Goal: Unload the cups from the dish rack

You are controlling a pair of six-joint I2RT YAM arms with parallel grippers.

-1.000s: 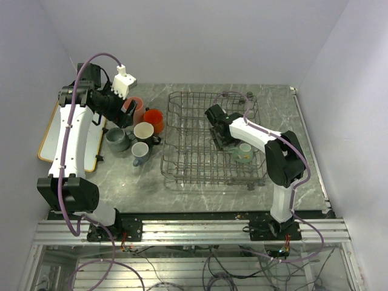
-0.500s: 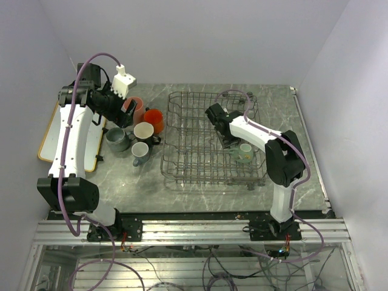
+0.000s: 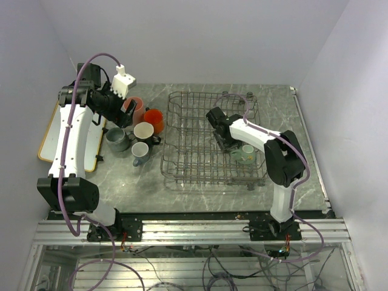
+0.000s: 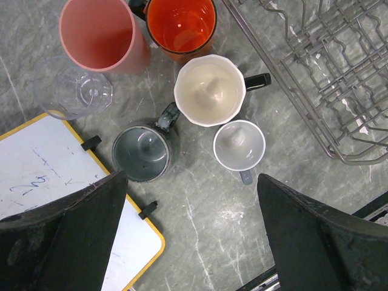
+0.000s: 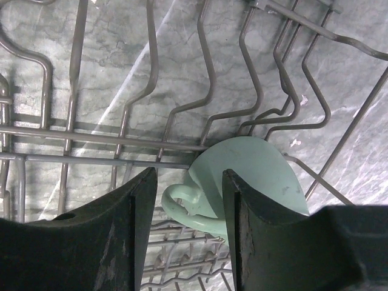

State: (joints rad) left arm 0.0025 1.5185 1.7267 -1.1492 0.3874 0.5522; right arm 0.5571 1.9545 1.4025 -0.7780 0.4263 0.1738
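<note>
The mint-green mug (image 5: pixel 257 173) lies tipped in the grey wire dish rack (image 3: pixel 200 159), at its right front (image 3: pixel 245 154). My right gripper (image 5: pixel 188 177) is down in the rack and open, its fingers either side of the mug's handle (image 5: pixel 182 203) with gaps showing. On the table left of the rack stand the pink tumbler (image 4: pixel 100 33), orange mug (image 4: pixel 180 24), black mug with cream inside (image 4: pixel 210 91), dark grey mug (image 4: pixel 139 153), light grey mug (image 4: pixel 239 145) and clear glass (image 4: pixel 85 92). My left gripper (image 4: pixel 191 179) hovers wide open above them, holding nothing.
A white board with a yellow frame (image 4: pixel 42 176) lies at the table's left edge, next to the dark grey mug. The rack's corner (image 4: pixel 339 121) is close to the light grey mug. Walls close in on the left, back and right.
My right gripper has edged a little toward the mint-green mug and its jaws have shifted around the handle. The left arm and the cups on the table have not moved.
</note>
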